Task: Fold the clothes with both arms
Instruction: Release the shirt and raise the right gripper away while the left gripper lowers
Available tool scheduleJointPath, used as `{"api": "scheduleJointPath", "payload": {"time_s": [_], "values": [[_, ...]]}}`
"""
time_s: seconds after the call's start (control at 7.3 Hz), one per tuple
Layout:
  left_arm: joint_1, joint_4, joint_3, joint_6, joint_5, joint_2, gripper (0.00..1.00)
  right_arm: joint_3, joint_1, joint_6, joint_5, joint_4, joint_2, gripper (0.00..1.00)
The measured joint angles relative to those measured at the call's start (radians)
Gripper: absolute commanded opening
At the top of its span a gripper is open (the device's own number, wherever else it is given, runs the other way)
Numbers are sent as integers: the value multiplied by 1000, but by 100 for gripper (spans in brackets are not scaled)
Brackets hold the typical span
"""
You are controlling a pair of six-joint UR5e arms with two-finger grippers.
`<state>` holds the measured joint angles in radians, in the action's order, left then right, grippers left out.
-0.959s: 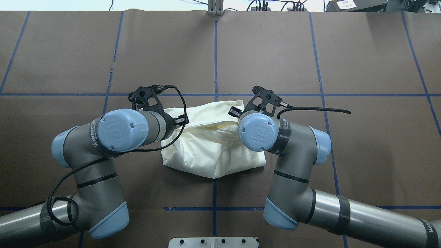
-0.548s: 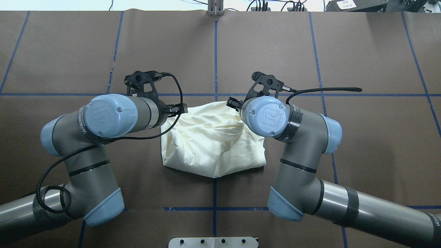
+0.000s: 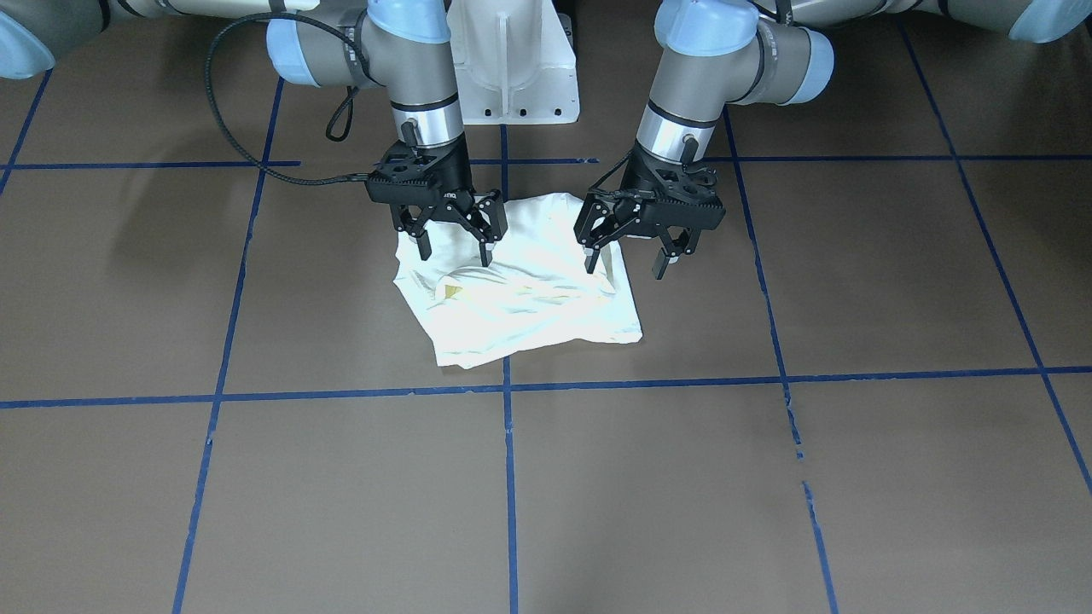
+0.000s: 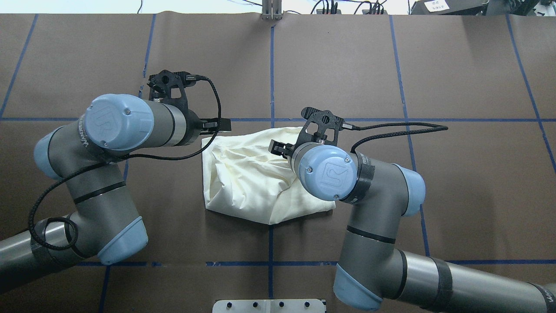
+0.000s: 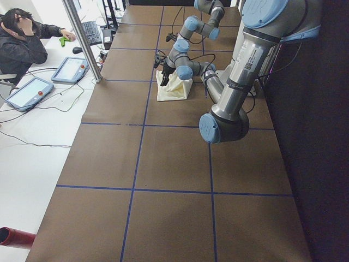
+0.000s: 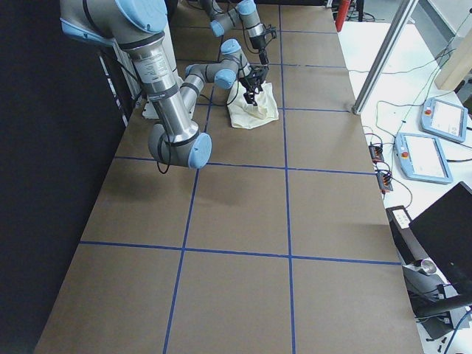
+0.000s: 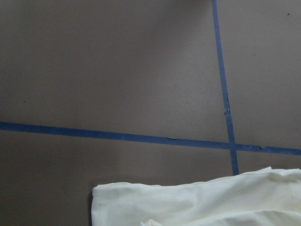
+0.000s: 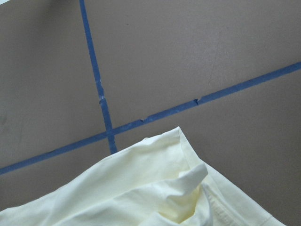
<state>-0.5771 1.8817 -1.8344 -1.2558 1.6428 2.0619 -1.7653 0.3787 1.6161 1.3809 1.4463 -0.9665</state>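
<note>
While the left arm (image 3: 674, 111) and right arm (image 3: 422, 85) point down over the crumpled T-shirt (image 3: 529, 307), their jaws stand apart.

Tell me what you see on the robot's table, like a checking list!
Surface: brown table cover with blue tape lines, lying flat.
Job's things: one cream-white shirt, bunched and wrinkled near the middle; no print showing.
Clutter: nothing seen.
Grippers: left gripper open at the shirt's edge, one finger beyond it; right gripper open above the shirt. Neither holds cloth.
Cables: left arm's cable loops from the wrist beside the shirt; right arm's cable sticks out over the table.
Surroundings: white pedestal base; a person at a desk with touch-screen pads.
</note>
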Motion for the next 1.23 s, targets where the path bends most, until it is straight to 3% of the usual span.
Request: {"api": "scheduleJointPath", "payload": {"time_s": [0.27,0.41,0.55,1.23], "values": [[0,0,0,0,1,0,100,56,-14,8,-42,-34,0,56],[0,0,0,0,2,-1,100,94,-15,14,-50,-87,0,23],[1,0,0,0,2,-1,100,121,-14,18,-53,-135,-1,0],[5,1,7,-8,2,-1,100,206,39,21,-56,-151,24,0]]}}
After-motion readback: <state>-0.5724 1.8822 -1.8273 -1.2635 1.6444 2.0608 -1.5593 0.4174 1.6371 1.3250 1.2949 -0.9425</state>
